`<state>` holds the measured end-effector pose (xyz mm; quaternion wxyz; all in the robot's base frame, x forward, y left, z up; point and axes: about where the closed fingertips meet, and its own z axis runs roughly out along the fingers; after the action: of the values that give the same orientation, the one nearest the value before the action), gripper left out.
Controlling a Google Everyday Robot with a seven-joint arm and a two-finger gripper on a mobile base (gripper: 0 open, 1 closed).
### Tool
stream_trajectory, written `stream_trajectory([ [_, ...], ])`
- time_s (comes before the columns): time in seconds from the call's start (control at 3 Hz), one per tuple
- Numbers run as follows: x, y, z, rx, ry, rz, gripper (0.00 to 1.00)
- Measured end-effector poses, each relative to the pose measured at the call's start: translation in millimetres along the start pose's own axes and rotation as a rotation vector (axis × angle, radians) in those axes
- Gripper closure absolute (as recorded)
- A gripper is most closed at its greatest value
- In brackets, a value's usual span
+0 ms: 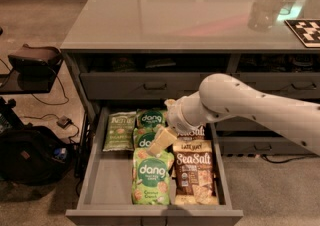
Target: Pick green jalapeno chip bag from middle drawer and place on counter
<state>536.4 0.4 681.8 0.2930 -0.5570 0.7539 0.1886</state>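
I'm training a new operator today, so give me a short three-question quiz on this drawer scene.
1. True or false: the green jalapeno chip bag lies in the open middle drawer.
2. The gripper is over: A the counter, B the bags in the drawer, C the floor.
3. How many bright green dang bags show?
Key: 1 true, at the drawer's left end in the camera view. 2 B. 3 three.
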Motion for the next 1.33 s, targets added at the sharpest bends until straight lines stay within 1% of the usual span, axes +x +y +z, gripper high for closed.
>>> stream_trajectory([
  [0.33, -1.4, 6.9, 46.2, -0.07, -0.004, -0.017, 0.0],
  [0.67, 1.9, 9.2, 89.4, -0.126, 0.001, -0.025, 0.0],
  [1.0, 7.0, 6.7, 131.7, -0.168, 0.017, -0.019, 0.0],
  [1.33, 13.4, -3.9, 162.9, -0.199, 0.001, 0.028, 0.0],
])
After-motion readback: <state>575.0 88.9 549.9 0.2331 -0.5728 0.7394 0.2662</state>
